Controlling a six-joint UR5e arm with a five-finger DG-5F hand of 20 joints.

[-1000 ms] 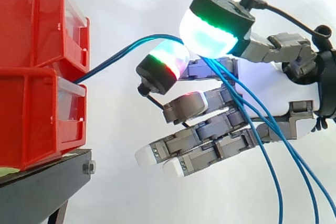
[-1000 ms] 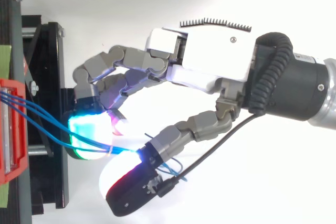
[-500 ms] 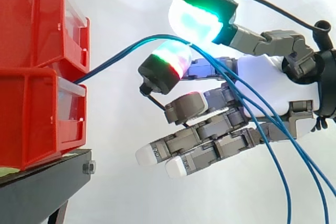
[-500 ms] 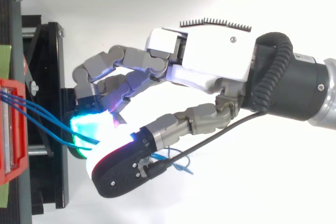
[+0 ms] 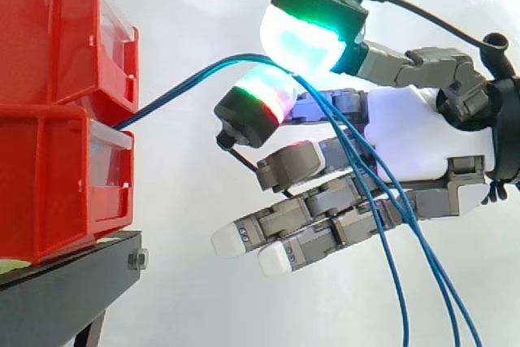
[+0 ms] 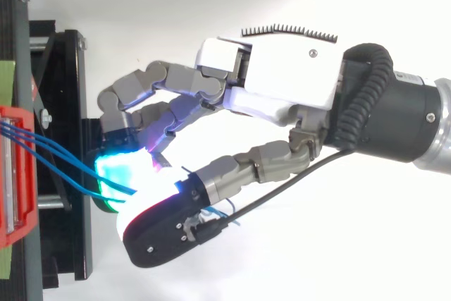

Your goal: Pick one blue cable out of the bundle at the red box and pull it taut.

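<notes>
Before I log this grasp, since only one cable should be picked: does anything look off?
Yes. Several blue cables, not one, run together from the red box between the glowing pads of the hand, and three strands hang down behind them. They bow upward, not taut.

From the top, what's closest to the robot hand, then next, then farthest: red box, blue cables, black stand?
1. blue cables, pinched in the hand.
2. black stand, just left of the hand.
3. red box, at the left edge.
</notes>
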